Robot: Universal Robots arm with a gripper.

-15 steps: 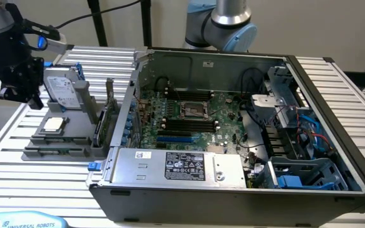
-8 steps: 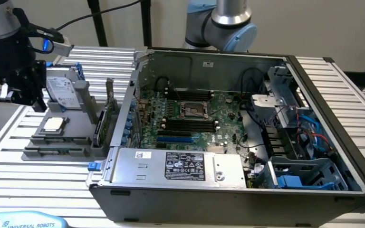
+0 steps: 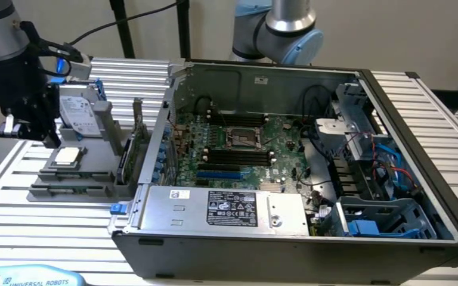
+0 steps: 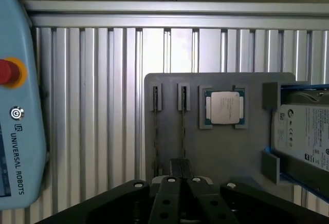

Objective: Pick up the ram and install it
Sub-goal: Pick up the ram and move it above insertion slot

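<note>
We see the gripper point(image 4: 180, 170) w/ its fingers pressed together and nothing pinched between them. It hangs above the gray holder plate point(image 4: 221, 152) w/o touching it. In the wrist view the ram point(image 4: 183, 126) lies in line w/ the fingertips. It stands on edge in its slot in the holder and reads as a thin dark line. Just beside it, parallel, a second ram stick point(image 4: 156, 126) sits in its own slot. On the ram's other side, near the gripper, the CPU point(image 4: 224, 107) lies flat in a square nest. Farther that way is the hard drive point(image 4: 303, 126) in a blue-edged cradle. The wrist view also gives us the slatted aluminium table point(image 4: 103, 106) and, beside the holder, the teach pendant point(image 4: 20, 121) w/ its red stop button point(image 4: 6, 72).

The exterior view adds the green expansion card point(image 3: 138, 143), upright at the holder's edge away from the gripper. Beyond that, well apart from the gripper, is the open PC case point(image 3: 293, 238). In it we see the power supply point(image 3: 221, 208), the motherboard point(image 3: 281, 134), the black memory slots point(image 3: 237, 158) and the CPU socket point(image 3: 241, 138).
</note>
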